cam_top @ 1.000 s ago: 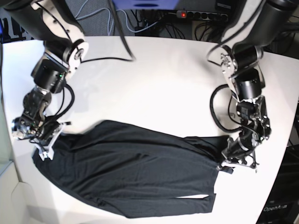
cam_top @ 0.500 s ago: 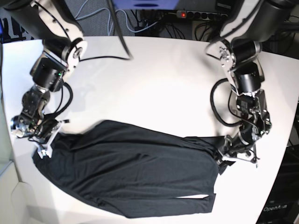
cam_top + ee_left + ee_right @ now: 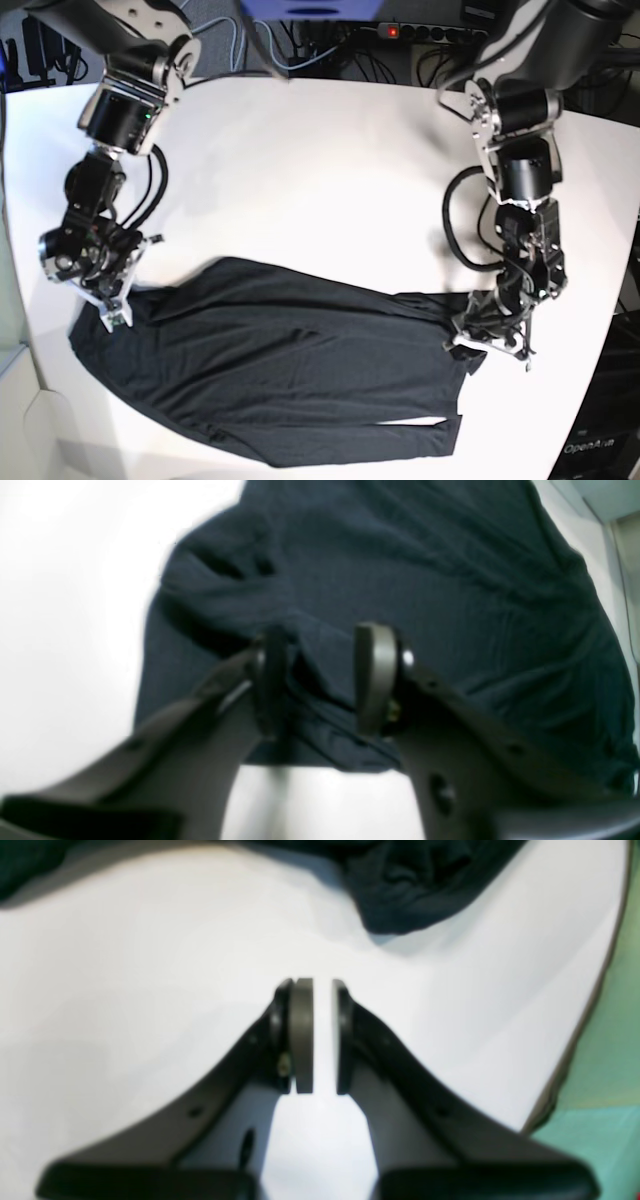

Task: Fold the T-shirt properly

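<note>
The T-shirt (image 3: pixel 280 380) lies spread across the near half of the white table (image 3: pixel 320 170), dark and wrinkled. My left gripper (image 3: pixel 470 345) sits at the shirt's right end. In the left wrist view this gripper (image 3: pixel 320 680) is open, with the jaws standing apart over the T-shirt (image 3: pixel 400 570), whose near hem runs through the gap. My right gripper (image 3: pixel 112 312) is at the shirt's upper left corner. In the right wrist view that gripper (image 3: pixel 322 1035) is almost shut, with only bare table showing in the thin slit. A bunched corner of the T-shirt (image 3: pixel 410 885) lies ahead of it, untouched.
Cables and a power strip (image 3: pixel 430 32) run behind the table's far edge. The table's edge (image 3: pixel 590 1005) passes close on the right in the right wrist view, with green floor beyond it. A white sliver of table (image 3: pixel 410 421) shows through the shirt's lower right.
My left gripper has slid left onto the shirt's right end and its jaws have come apart. The right arm's upper links swung up and right, and its gripper barely shifted.
</note>
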Controlling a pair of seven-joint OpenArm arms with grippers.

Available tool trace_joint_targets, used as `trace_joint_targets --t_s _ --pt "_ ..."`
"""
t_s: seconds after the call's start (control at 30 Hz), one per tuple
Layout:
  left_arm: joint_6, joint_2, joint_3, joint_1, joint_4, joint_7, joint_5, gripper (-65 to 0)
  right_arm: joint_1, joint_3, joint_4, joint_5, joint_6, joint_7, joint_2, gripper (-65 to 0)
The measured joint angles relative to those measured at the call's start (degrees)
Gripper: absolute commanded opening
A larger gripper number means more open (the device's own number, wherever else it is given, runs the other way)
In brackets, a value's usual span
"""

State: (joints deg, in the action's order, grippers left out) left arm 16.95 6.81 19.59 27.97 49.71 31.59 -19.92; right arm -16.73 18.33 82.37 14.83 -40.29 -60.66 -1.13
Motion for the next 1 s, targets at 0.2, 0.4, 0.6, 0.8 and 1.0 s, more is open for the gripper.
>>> trace_joint_targets --t_s 0.2,0.4,0.6,0.8,1.0 --pt "0.2 0.9 -0.2 -3.1 -0.3 0.5 0.0 -47.5 0.5 -3.7 -0.2 0.3 0.0 -0.1 -1.6 -37.4" --pt "0.0 1.4 0.0 -3.5 -0.3 -0.5 0.0 -47.5 0.5 -13.6 -0.1 0.2 0.0 0.2 -4.2 -15.8" --pt "0.1 1.2 0.0 -5.1 -0.3 0.1 0.0 -47.5 0.5 -20.0 -0.1 0.2 0.0 7.5 -7.0 -14.8" --pt "0.2 1.3 0.0 -5.5 -0.3 -0.2 0.0 -47.6 0.5 -23.5 -0.3 2.2 0.0 13.4 -8.5 -14.8" --pt "0.2 1.9 0.0 -5.9 -0.3 0.0 0.0 -47.6 2.2 -29.4 -2.9 9.0 0.0 21.8 -8.2 -14.9"
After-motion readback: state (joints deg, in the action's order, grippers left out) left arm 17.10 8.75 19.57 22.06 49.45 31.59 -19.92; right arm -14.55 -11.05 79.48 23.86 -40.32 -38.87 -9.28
